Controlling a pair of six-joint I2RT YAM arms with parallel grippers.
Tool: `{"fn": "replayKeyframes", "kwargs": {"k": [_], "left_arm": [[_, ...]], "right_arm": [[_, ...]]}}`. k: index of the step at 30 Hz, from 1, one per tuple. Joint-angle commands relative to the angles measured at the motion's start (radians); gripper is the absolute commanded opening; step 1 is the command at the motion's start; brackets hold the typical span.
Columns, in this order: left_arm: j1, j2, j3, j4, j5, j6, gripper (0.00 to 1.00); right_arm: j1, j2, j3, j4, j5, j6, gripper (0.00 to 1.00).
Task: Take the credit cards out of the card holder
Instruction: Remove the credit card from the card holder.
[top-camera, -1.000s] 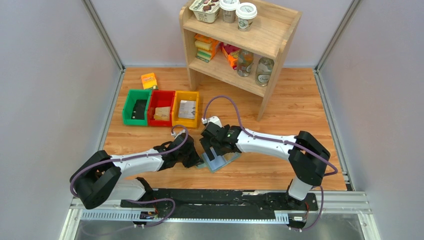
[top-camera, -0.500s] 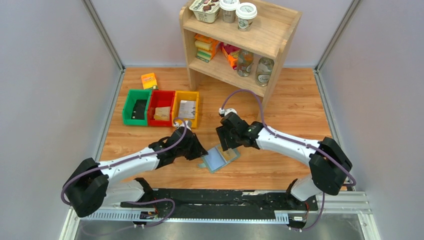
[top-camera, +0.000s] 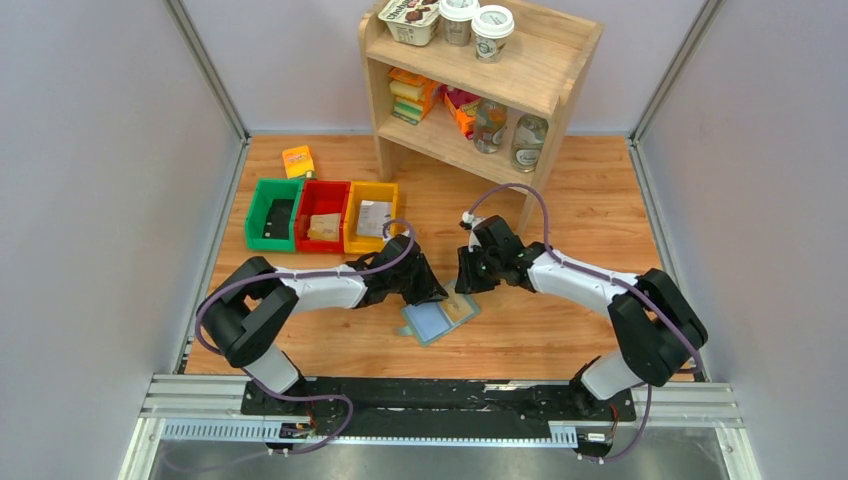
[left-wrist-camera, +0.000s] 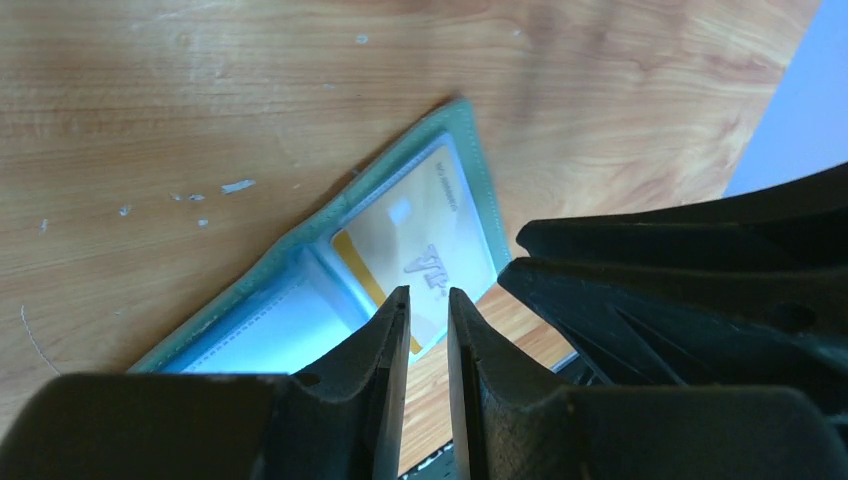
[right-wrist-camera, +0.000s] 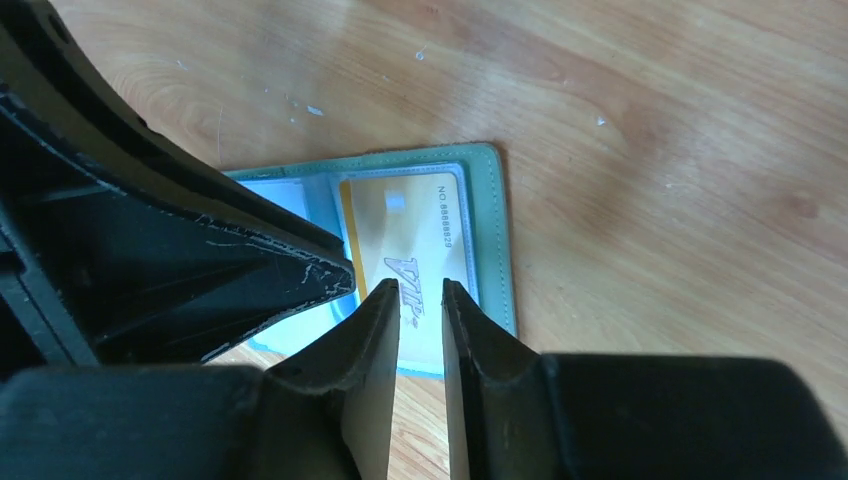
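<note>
Bins, shelf well behind open card holder.

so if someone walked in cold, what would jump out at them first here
Probably the card holder lying open on the table between the two arms, a gold card showing in its right pocket. The left gripper and right gripper both hover by it with jaws nearly closed, holding nothing. Behind them sit three bright bins and a stocked wooden shelf.

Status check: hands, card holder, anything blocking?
Left hand and right hand both empty, nearly shut. Card holder open flat on table, gold card in its pocket. Nothing blocking.
</note>
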Motion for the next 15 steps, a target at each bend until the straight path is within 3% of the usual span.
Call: {"fn": "replayKeyframes", "kwargs": {"k": [1, 15], "left_arm": [[-0.003, 0.015, 0.011, 0.04, 0.011, -0.057, 0.28], [-0.006, 0.035, -0.06, -0.019, -0.03, -0.12, 0.28]], "right_arm": [[-0.016, 0.031, -0.02, 0.088, -0.086, 0.016, 0.24], [-0.059, 0.107, -0.061, 0.08, -0.12, 0.071, 0.23]]}}
